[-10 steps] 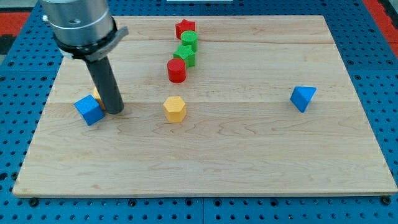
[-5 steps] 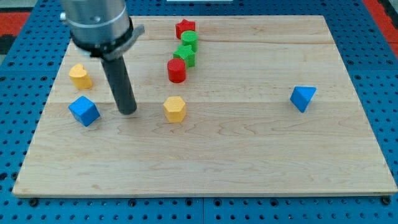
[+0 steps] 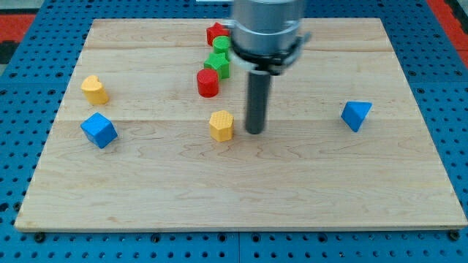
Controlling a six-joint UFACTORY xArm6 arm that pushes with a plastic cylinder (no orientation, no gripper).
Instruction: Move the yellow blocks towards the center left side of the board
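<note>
A yellow heart-shaped block point(image 3: 93, 89) sits near the board's left edge. A yellow hexagonal block point(image 3: 221, 125) lies near the board's middle. My tip point(image 3: 254, 131) rests on the board just to the right of the hexagonal block, a small gap away from it. The rod rises straight up from there, and the arm's grey body fills the view's top centre.
A blue cube point(image 3: 99, 130) lies below the yellow heart. A red cylinder point(image 3: 208, 83), green star point(image 3: 219, 64), green block point(image 3: 221, 47) and red star point(image 3: 216, 33) form a line at top centre, partly hidden by the arm. A blue wedge point(image 3: 355, 115) sits right. Wooden board point(image 3: 241, 190).
My tip has swept from the left side, beside the blue cube, across to the right of the yellow hexagonal block. That block has shifted slightly to the right.
</note>
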